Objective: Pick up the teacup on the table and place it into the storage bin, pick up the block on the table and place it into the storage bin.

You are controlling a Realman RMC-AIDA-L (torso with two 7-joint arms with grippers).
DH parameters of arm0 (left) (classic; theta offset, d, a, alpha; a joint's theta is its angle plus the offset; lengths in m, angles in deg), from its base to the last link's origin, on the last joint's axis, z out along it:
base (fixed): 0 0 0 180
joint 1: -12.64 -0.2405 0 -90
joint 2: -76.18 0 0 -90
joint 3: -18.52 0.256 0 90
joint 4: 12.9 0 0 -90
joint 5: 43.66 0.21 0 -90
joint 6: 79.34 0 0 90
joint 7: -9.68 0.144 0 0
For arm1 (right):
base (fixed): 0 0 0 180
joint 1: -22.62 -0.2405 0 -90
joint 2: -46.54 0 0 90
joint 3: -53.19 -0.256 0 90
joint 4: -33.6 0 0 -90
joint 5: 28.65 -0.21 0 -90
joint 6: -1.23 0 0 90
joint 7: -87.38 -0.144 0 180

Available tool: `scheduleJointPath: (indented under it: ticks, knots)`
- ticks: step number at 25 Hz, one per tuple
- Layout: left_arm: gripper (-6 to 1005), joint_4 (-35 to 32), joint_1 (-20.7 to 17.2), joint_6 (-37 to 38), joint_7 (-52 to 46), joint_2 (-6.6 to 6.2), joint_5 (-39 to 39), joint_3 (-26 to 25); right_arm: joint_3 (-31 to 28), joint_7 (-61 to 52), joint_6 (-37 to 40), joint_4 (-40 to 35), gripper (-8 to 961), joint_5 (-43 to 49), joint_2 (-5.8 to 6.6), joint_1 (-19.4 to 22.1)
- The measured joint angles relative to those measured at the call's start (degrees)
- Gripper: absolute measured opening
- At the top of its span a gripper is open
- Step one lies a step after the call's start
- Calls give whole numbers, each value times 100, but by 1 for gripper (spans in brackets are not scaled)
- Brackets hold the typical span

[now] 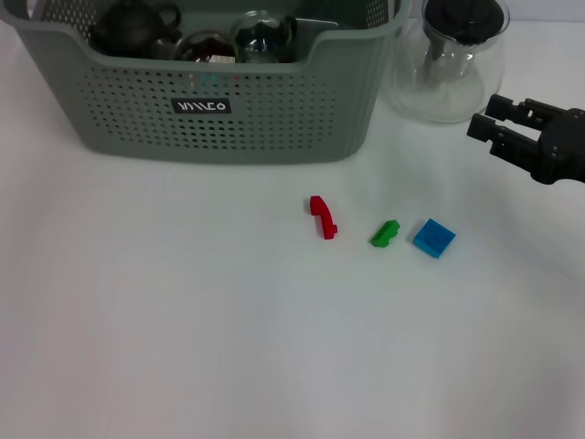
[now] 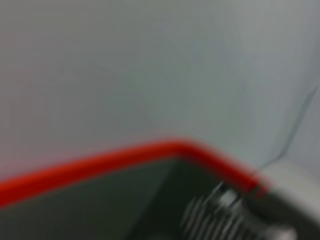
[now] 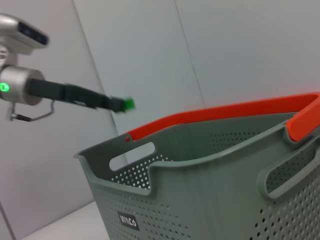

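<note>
the white table fills the head view, and at its far edge sits the grey-green storage bin, black label facing us, perforated walls all round. from the right wrist view the bin shows a red rim and cut-out handles. inside it, a dark teapot, a dark teacup and a clear glass piece are packed along the near wall. just to the right of the bin stands a clear glass carafe with a black lid.

the right gripper hangs above the table on the right, below the carafe, fingers slightly apart and holding nothing. the left gripper is over the bin, a small green thing in its jaws.

on open table in front of the bin, in a row: red block, green block and blue block, all apart from each other.
</note>
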Motion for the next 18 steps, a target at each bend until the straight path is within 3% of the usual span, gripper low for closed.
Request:
scheduleJointPath:
  ticks: [6, 10, 14, 16, 18]
  knots:
    - [221, 154, 325, -1133, -1123, 280, 1506, 1151, 9, 0, -1, 1, 505, 0, 0, -36]
    - [228, 121, 365, -1405, -1287, 473, 1828, 1373, 10, 0, -2, 1, 504, 0, 0, -42]
    - [235, -195, 249, -1267, -1219, 527, 1493, 1236, 9, 0, -3, 1, 504, 0, 0, -44]
    - [328, -517, 4, -1056, -1017, 554, 912, 1016, 9, 0, -1, 1, 504, 0, 0, -45]
    - [421, -862, -384, -648, -508, 623, -146, 533, 9, 0, -3, 1, 505, 1, 0, -38]
